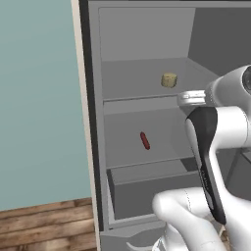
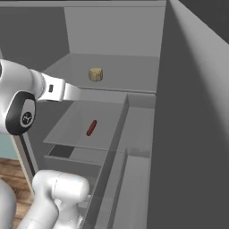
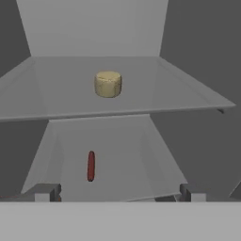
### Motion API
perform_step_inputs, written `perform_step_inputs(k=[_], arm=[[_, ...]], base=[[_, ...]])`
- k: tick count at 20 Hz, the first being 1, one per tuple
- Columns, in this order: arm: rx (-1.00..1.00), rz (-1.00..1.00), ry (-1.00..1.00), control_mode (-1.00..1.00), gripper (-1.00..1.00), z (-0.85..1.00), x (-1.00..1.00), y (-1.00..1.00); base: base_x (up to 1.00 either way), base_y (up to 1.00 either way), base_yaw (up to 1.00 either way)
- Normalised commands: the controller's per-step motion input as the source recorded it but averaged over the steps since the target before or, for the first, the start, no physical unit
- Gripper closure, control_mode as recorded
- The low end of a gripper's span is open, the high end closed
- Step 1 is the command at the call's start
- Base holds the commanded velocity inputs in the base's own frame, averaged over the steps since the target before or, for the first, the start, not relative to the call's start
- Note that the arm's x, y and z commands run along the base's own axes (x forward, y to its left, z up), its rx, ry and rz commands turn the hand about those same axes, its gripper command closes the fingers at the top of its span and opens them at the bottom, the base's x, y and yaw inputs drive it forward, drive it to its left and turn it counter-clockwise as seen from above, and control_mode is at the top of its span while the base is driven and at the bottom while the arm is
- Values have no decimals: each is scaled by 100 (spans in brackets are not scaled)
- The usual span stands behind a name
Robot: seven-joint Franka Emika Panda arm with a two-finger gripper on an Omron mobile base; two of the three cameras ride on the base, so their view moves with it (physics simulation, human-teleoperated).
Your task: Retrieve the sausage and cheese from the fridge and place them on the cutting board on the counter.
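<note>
We face the tall grey fridge [image 1: 147,112] with its door open and our gripper [image 3: 115,192] held level in front of the shelves, jaws spread wide and empty. The small pale tan-yellow chunk of cheese [image 3: 108,84] sits upright near the middle of the upper grey shelf [image 3: 188,94]; the short red-brown sausage [image 3: 91,165] lies on the shelf below, lengthwise toward us, well apart from the cheese.

Both look light and small — neither should strain the grip. We judge the sausage round and likely to roll, so we would take it across its middle, jaws on its long sides. The cheese looks firm and squat, with a curved wall; we would pinch it across its width, low enough that it cannot tip out.
</note>
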Motion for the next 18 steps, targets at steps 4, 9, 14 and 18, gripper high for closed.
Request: perform_step_inputs(k=[4, 9, 14, 18], arm=[[0, 0, 0, 100, -100, 0, 0, 0], [0, 0, 3, -100, -100, 36, 4, -7], [0, 0, 0, -100, -100, 38, 3, -3], [0, 0, 12, -100, -100, -1, 46, 4]], base=[[63, -3, 0], [2, -3, 0], [0, 0, 0], [0, 0, 0]])
